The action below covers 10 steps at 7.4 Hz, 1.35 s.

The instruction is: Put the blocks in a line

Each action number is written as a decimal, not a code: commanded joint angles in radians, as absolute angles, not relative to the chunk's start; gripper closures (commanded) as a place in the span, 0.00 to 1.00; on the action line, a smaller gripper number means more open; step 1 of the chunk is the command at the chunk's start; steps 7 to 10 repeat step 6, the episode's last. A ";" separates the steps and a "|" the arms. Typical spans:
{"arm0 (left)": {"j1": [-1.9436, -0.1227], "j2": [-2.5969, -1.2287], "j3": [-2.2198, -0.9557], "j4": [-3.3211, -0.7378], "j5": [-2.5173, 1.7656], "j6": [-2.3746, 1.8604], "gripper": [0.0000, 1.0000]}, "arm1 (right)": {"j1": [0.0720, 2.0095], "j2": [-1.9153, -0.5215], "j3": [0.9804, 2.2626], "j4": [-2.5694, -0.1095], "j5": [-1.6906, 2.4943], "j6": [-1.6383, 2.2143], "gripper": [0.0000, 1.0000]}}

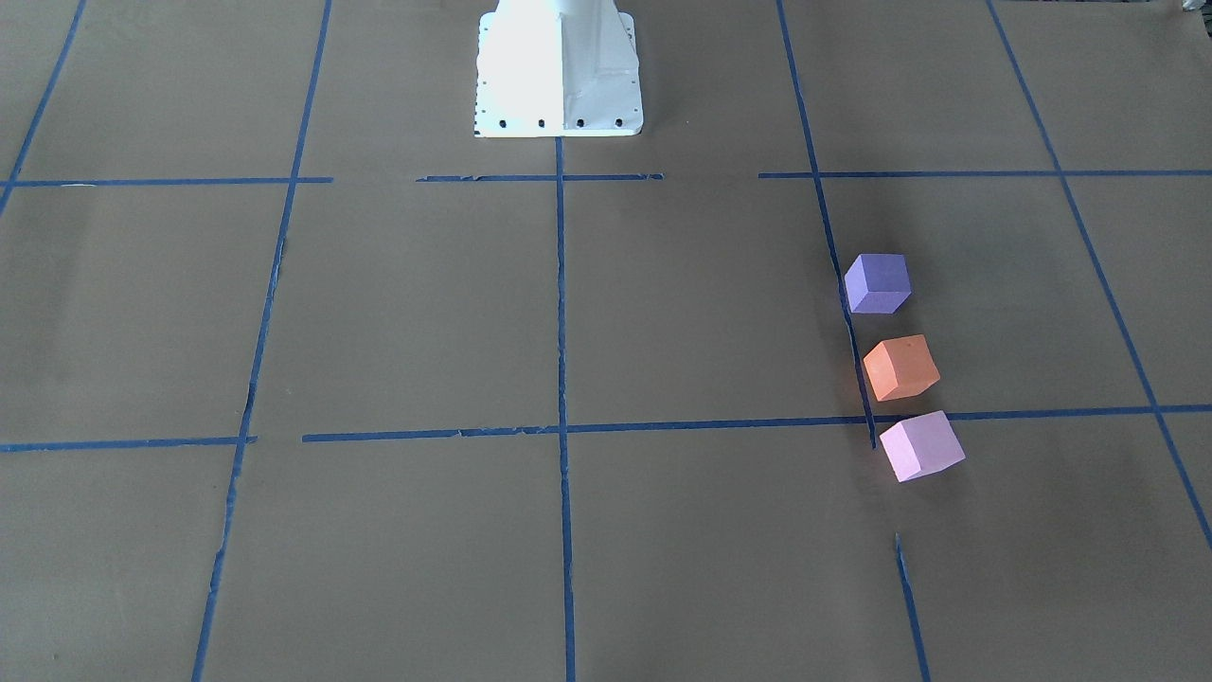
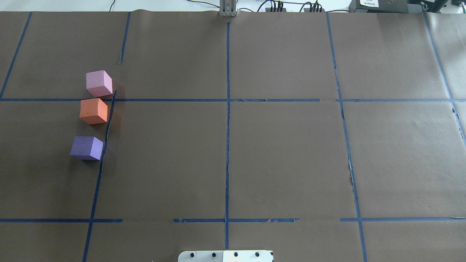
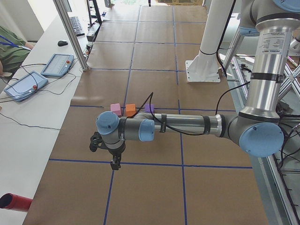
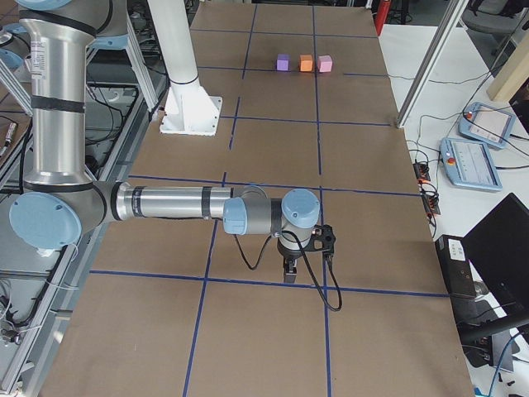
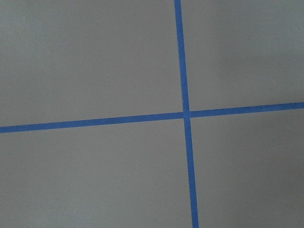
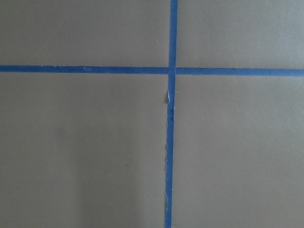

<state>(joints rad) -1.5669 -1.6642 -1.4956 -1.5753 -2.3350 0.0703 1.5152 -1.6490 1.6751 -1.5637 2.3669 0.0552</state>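
Note:
Three foam cubes stand in a line on the brown paper on the robot's left side: violet-purple block (image 2: pixel 87 147) nearest the robot, orange block (image 2: pixel 94 111) in the middle, pale pink-lilac block (image 2: pixel 98 83) farthest. In the front-facing view they are violet (image 1: pixel 878 282), orange (image 1: pixel 900 367) and pink (image 1: pixel 920 445). The orange and pink are close together and the violet stands a little apart. My left gripper (image 3: pixel 114 164) hangs over a tape cross, away from the blocks; I cannot tell if it is open. My right gripper (image 4: pixel 289 271) hangs far from the blocks; I cannot tell its state either.
The white robot base (image 1: pixel 559 71) stands at the table's middle edge. Blue tape lines (image 2: pixel 228 109) grid the paper. A side bench holds teach pendants (image 3: pixel 18 86), cables and a person's arm. Both wrist views show only paper and a tape cross (image 5: pixel 186 114).

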 commanded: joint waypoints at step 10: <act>-1.568 -1.664 -1.509 -1.577 -2.332 0.071 0.00 | 1.516 -1.649 1.675 -1.565 2.367 0.055 0.00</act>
